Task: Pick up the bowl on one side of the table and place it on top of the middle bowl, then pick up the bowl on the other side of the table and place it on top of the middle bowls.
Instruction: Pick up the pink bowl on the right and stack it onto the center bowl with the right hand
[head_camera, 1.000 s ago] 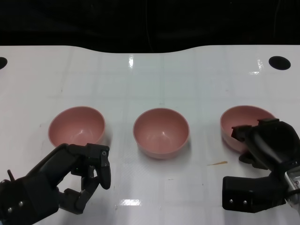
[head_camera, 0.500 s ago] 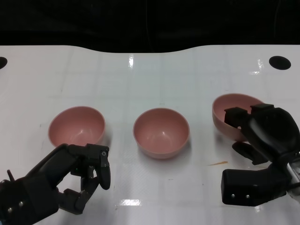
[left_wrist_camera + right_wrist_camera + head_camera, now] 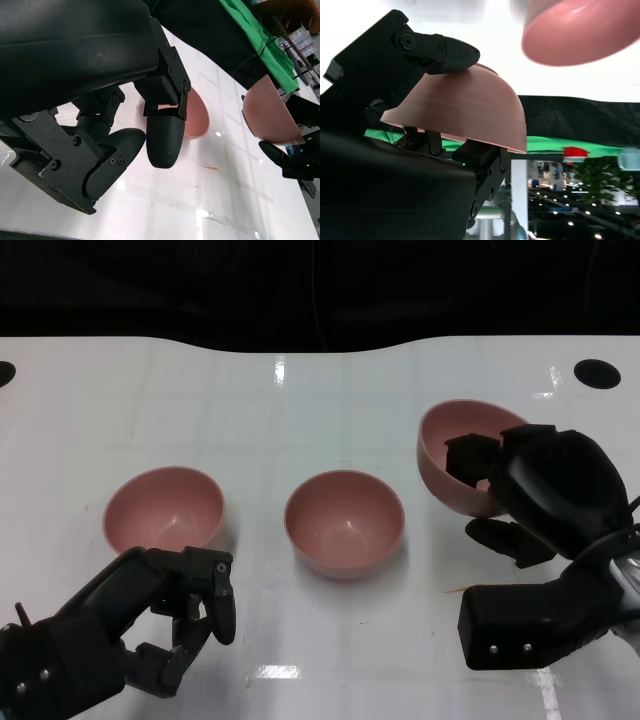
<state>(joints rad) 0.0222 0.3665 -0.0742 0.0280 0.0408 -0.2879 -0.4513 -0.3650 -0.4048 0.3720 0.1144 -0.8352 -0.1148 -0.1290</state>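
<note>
Three round pink plastic bowls: right hand (image 3: 545,490) grips the tilted right bowl (image 3: 455,468); left hand (image 3: 165,615), fingers curled, holds nothing.

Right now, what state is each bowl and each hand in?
Right bowl: lifted off the table, tilted, held by the right hand.
Middle bowl: upright on the table, nothing stacked in it.
Left bowl: upright on the table, untouched.
Right hand: gripping the right bowl's rim, fingers inside it.
Left hand: near the left bowl, fingers curled in, holding nothing.
</note>
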